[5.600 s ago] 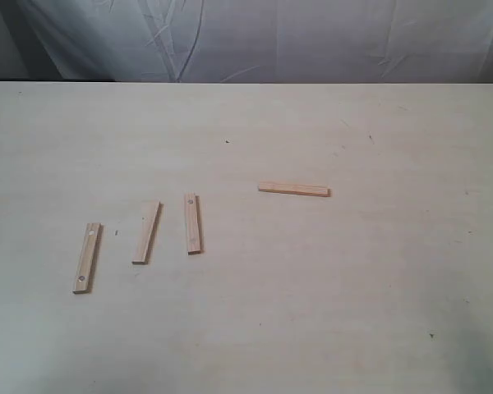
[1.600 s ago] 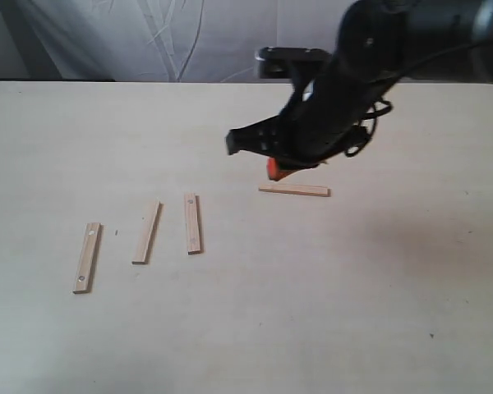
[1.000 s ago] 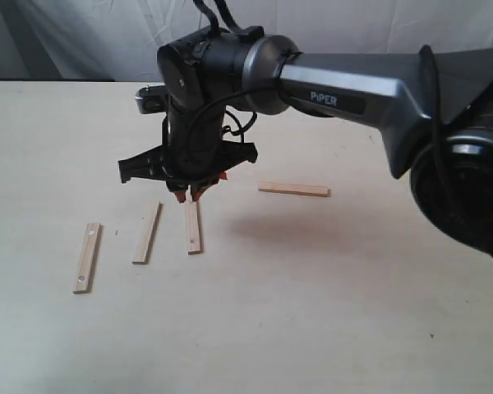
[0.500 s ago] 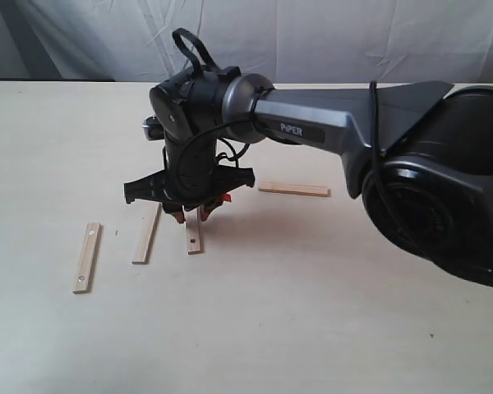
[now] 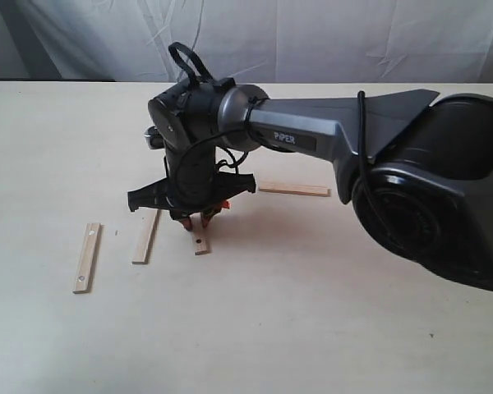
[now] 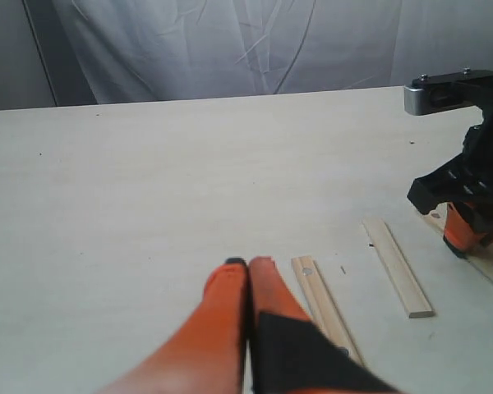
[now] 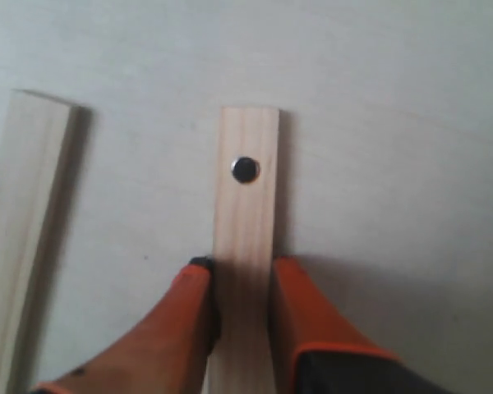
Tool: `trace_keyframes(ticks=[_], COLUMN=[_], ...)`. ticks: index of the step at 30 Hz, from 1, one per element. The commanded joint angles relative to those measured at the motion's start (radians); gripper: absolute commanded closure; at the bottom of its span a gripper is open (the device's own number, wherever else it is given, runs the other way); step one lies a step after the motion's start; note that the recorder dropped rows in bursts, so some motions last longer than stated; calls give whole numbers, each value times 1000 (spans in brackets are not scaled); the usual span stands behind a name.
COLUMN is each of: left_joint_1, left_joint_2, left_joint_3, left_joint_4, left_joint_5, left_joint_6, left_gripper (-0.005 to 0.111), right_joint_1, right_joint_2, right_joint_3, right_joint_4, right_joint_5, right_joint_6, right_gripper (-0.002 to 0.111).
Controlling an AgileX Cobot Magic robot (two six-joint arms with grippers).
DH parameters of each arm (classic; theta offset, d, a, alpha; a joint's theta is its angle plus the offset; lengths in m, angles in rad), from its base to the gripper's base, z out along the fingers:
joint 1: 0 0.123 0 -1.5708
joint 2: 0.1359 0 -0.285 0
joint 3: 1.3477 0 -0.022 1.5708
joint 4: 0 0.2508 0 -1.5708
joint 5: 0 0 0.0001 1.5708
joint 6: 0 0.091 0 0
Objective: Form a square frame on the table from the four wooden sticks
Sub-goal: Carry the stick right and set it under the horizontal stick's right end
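Right fingers (image 7: 189, 316) clamp across the holed stick (image 7: 248, 205), third from left on the desk (image 5: 312, 312). Its long axis runs straight out between them. Left fingers (image 6: 226, 312) pressed together, idle in the air, away from the sticks. Right arm nearer.

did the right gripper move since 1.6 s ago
Yes. The right gripper went left from above the lone stick and down around the holed stick.
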Motion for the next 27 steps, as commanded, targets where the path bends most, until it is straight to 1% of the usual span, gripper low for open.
trace_keyframes(ticks=[1, 5, 8, 10, 13, 14, 16, 17, 18, 21, 24, 27], left_joint_1=[0, 0, 0, 0, 0, 0, 0, 0, 0, 0, 0, 0], left_joint_2=[-7, -7, -7, -7, -7, -7, -7, -7, -7, -7, -7, -7], left_joint_3=[5, 5, 5, 5, 5, 5, 5, 5, 5, 5, 5, 5], left_joint_4=[0, 0, 0, 0, 0, 0, 0, 0, 0, 0, 0, 0], left_joint_5=[-13, -13, -13, -13, -13, -13, -13, -13, -13, -13, -13, -13], left_joint_6=[-5, -5, -5, -5, -5, -5, -5, -5, -5, -5, -5, -5], left_gripper=[107, 107, 107, 107, 107, 107, 107, 107, 107, 107, 107, 107], right_joint_1=[-33, -77, -107, -126, -162, -182, -212, -244, -256, -271, -271, -271], right_joint_2=[-75, -135, -184, -224, -292, -319, -355, -384, -391, -397, -390, -388], right_joint_3=[-6, -3, 47, 123, 291, 359, 441, 523, 552, 588, 590, 590], right_joint_4=[-6, -19, -21, -21, -21, -21, -5, 2, 2, -9, -108, -174], right_joint_5=[73, 162, 178, 152, 62, 20, -37, -88, -105, -144, -162, -182], right_joint_6=[52, 66, 80, 105, 113, 130, 143, 155, 162, 182, 305, 332], right_gripper=[108, 108, 108, 108, 108, 108, 108, 108, 108, 108, 108, 108])
